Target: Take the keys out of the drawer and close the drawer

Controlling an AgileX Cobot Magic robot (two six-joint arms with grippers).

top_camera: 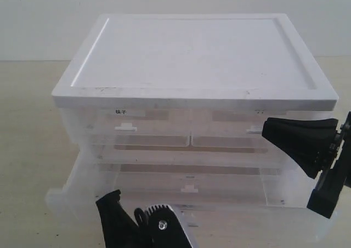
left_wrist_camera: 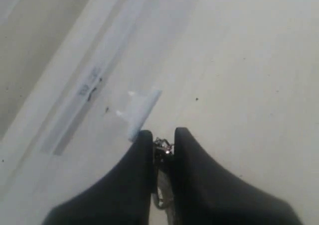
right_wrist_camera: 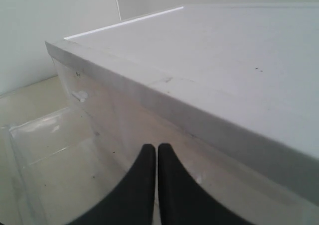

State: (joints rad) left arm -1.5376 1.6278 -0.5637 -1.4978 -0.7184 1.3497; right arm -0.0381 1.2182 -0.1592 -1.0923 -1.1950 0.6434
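Note:
The translucent drawer [top_camera: 66, 196] stands pulled out from the cabinet's middle tier toward the lower edge of the exterior view. My left gripper [top_camera: 129, 212] hovers over its front part. In the left wrist view the left gripper [left_wrist_camera: 163, 135] is shut on the keys [left_wrist_camera: 162, 146]; only bits of silver metal and a ring show between the black fingers [left_wrist_camera: 134, 175]. The fob and tag are hidden. My right gripper [top_camera: 269, 130] hangs beside the cabinet's right front corner, below the lid. The right gripper [right_wrist_camera: 157, 148] is shut with nothing in it.
The cabinet has a flat white lid [top_camera: 192, 56]. Two half-width drawers [top_camera: 142, 128] sit shut under it. A lower drawer's white tab [top_camera: 189, 189] shows through the open drawer. A pale wall stands behind, and beige tabletop [top_camera: 27, 127] lies to the left.

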